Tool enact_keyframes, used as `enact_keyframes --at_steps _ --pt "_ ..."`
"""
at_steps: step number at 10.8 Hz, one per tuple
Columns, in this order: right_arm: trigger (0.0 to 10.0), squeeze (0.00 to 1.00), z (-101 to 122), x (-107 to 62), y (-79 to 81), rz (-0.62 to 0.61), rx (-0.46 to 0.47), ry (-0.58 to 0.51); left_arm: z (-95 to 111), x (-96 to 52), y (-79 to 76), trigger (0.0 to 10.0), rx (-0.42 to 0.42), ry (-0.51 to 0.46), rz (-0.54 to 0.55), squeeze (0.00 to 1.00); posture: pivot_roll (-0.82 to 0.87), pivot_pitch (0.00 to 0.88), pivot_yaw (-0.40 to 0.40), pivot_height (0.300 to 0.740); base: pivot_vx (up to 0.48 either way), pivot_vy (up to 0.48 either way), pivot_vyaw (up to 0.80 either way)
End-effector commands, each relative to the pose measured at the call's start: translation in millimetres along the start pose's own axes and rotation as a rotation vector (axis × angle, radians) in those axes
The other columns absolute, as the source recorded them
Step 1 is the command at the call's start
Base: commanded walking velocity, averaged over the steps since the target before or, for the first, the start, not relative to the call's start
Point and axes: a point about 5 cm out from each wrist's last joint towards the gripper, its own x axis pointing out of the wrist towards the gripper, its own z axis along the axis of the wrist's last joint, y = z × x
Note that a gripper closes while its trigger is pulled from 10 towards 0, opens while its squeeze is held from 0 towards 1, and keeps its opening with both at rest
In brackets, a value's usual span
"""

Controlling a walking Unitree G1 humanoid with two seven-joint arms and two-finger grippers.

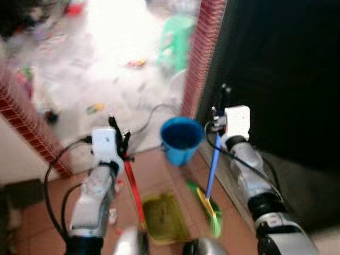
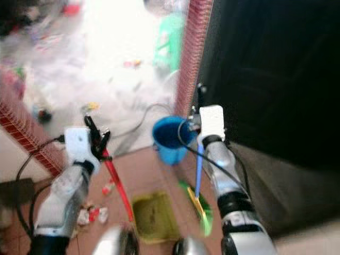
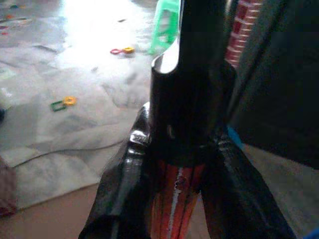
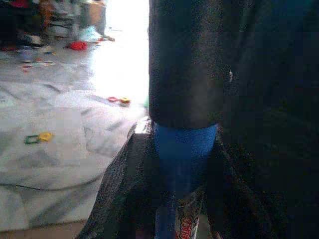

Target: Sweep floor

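Left hand [image 1: 121, 139] clamped on red dustpan [image 1: 162, 217] handle, right hand [image 1: 217, 127] clamped on blue broom [image 1: 211, 180], both heads resting on floor [image 1: 154, 175] near bucket [image 1: 180, 139]; best swept in short strokes toward pan, pan edge kept flat.

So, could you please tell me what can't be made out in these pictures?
- Small litter on the pale floor: both eye views are blurred, so the pieces stay unidentified.
- Label on the blue handle held by the right pincer: cut off by the right wrist view's edge.
- Dark area beside the brick pillar: too dark.
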Motion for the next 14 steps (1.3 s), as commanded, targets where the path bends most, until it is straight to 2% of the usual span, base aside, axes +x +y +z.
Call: enact_keyframes --at_steps 1,5,7,8,9,14 --pt "10.0 0.0 4 2.3 -1.9 -0.005 -0.013 -0.013 10 -0.8 -2.4 10.0 -0.016 -0.05 -0.016 0.0 0.0 0.0 -0.026 0.74 -0.33 0.0 0.0" --pt "10.0 0.0 5 3.0 -2.5 -0.007 -0.011 -0.016 11 -0.5 0.1 10.0 0.007 -0.057 0.001 0.0 0.0 0.0 -0.026 0.74 -0.217 0.0 0.0" --pt "10.0 0.0 5 2.9 -2.2 -0.012 -0.006 -0.02 17 -0.7 6.1 10.0 0.036 -0.111 0.046 0.0 0.02 0.0 -0.016 0.74 0.0 0.0 0.0" --pt "10.0 0.0 1 0.2 -2.5 -0.007 -0.021 -0.005 25 -0.2 10.6 10.0 0.024 -0.148 0.089 0.0 0.03 0.0 -0.025 0.74 0.0 0.0 0.0" --pt "10.0 0.0 3 2.0 1.6 0.012 -0.039 -0.017 25 -0.3 13.1 10.0 0.029 -0.149 0.11 0.0 0.02 0.0 -0.025 0.74 0.0 0.0 0.0" --pt "10.0 0.0 7 3.4 3.5 0.017 -0.046 -0.029 25 -0.5 9.7 10.0 0.016 -0.162 0.11 0.0 0.0 0.0 -0.02 0.74 0.0 0.0 0.75"
